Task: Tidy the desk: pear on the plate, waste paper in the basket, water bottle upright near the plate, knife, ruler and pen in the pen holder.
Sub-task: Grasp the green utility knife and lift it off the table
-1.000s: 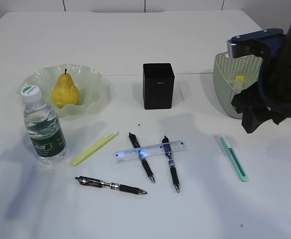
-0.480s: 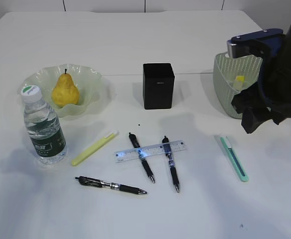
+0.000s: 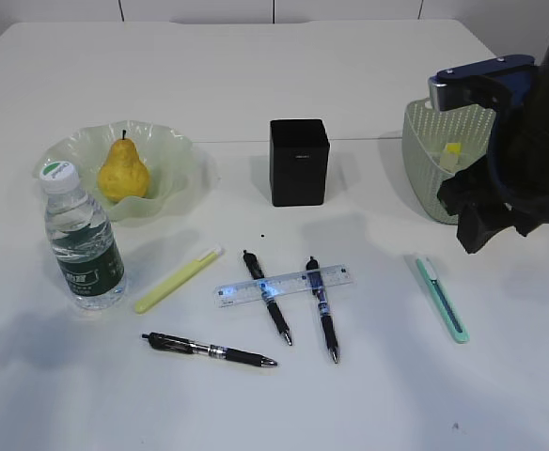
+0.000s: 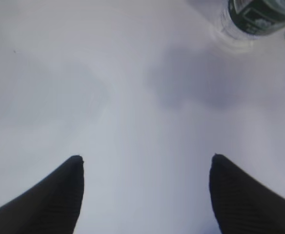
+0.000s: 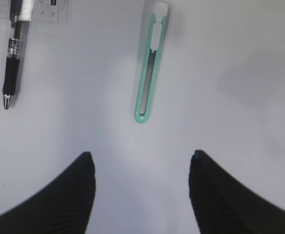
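Note:
The yellow pear (image 3: pixel 124 171) lies in the pale green plate (image 3: pixel 177 150). The water bottle (image 3: pixel 83 240) stands upright in front of the plate; its base shows in the left wrist view (image 4: pixel 259 14). Yellow waste paper (image 3: pixel 452 150) lies in the sage-green basket (image 3: pixel 423 160). The clear ruler (image 3: pixel 286 284) lies across two pens (image 3: pixel 267 297) (image 3: pixel 322 310); a third pen (image 3: pixel 209 350) lies nearer the front. A yellow knife (image 3: pixel 178 279) and a green knife (image 3: pixel 442 299) (image 5: pixel 150 73) lie flat. The black pen holder (image 3: pixel 299 162) stands mid-table. My left gripper (image 4: pixel 145 158) is open over bare table. My right gripper (image 3: pixel 472 235) (image 5: pixel 140 155) is open above the green knife.
The right arm's dark bulk stands in front of the basket's right side. The left arm is outside the exterior view. The ruler's end (image 5: pixel 40 9) and one pen (image 5: pixel 13 53) show at the top left of the right wrist view.
The left arm, seen at the left edge a second ago, has drawn out of the exterior view, and its shadow has shifted. The right arm and all objects have stayed still.

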Controlling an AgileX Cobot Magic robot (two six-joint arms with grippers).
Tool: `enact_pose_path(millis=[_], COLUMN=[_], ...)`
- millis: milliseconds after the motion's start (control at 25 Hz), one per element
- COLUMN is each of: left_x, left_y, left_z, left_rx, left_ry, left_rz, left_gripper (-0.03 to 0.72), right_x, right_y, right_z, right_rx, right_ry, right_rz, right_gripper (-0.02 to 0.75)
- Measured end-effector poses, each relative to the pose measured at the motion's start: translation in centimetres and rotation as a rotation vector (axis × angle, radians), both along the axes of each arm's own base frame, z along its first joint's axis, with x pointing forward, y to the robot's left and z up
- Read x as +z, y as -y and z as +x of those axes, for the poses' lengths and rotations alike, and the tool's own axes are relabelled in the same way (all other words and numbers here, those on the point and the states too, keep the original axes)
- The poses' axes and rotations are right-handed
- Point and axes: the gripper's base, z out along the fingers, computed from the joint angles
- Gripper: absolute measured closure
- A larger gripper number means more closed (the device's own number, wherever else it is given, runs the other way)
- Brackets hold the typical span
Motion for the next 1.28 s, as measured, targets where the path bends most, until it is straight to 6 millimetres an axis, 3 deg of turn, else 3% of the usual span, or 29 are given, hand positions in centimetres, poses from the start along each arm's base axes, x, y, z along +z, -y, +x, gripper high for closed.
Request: enact_pose_path(millis=[320,800,1280], left_x=[0.6,1.9,1.7], left_y=[0.7,0.8,0.8], left_z=[-1.6,-2.4,-2.8], left_rx=[-0.007,-0.009,-0.011], left_ry=[-0.068,0.007,-0.032], left_rz=[-0.083,-0.090,-0.096], left_gripper=[0.119,0.137,0.151], right_x=[0.0,-0.2,-4.9], right_y=[0.0,-0.1,-1.1], right_z=[0.0,0.3,3.6], right_rx=[0.000,-0.010,-0.028], right_ry=[-0.001,0.017,-0.058], right_rz=[0.000,0.009,-0.018], right_gripper=[0.288,0.288,0.288])
